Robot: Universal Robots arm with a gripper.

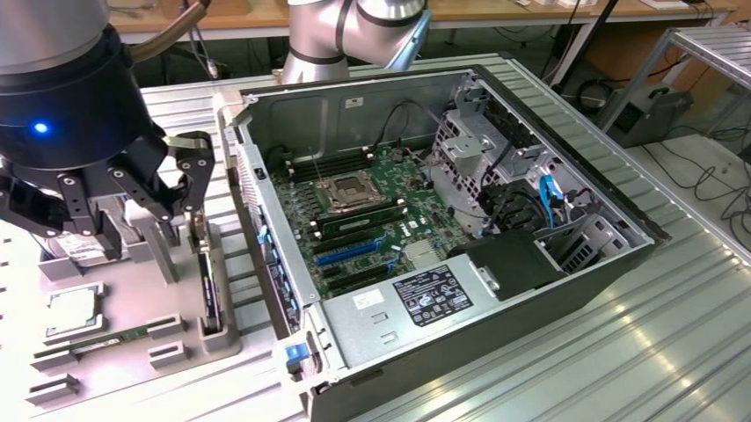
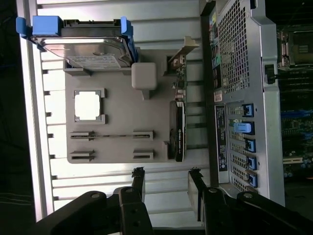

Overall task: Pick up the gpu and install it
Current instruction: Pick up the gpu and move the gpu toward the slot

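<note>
Black gripper [image 1: 150,236] fingers [image 2: 195,183] stand wide apart and hold nothing, hovering over the grey parts tray [image 2: 122,112]. Below them, clear of both tips and closer to the finger on the side of the open computer case [image 1: 340,105], the gpu [image 2: 178,132] stands on edge in a tray slot.

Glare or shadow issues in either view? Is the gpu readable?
Wrist view: the table slats glare white beside the grey tray, the hard drive top reflects light, yet the gpu reads dark against the tray. Exterior view: sheen on the table ribs at the exterior view's right; the gpu is a thin dark strip near the dark open gripper.
</note>
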